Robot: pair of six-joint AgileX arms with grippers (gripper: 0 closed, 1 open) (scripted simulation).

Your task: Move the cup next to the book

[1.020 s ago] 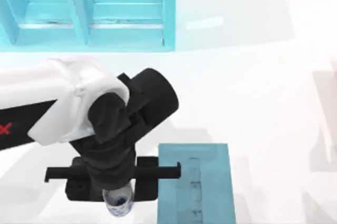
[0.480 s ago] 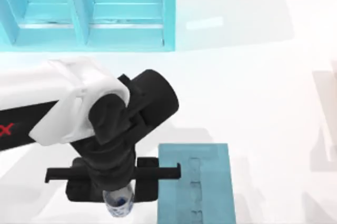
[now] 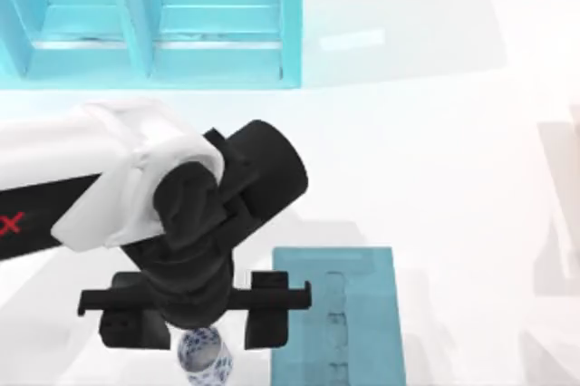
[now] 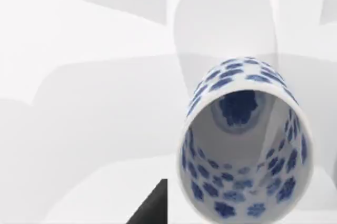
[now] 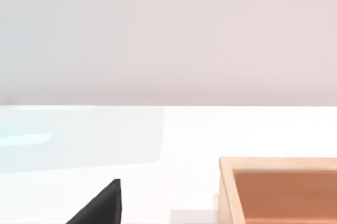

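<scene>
table [image 3: 435,132]: white, glossy
shelf unit [image 3: 154,19]: light blue, upper left of the frame
book [image 3: 349,313]: teal, flat, lower middle
cup [image 3: 204,356]: blue-speckled, upright, just left of book

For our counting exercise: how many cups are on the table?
1. The cup stands at the table's near edge, just left of the book, below the left claw.

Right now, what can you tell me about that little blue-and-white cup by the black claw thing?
The small white cylindrical cup with blue flower-like speckles looks like glazed ceramic. It stands upright on the white table, mouth open and nothing visible inside except a blue mark on its floor. It sits just left of the flat teal-blue rectangular book, apart from it. The left gripper is over it, jaws spread wide, not touching it.
</scene>
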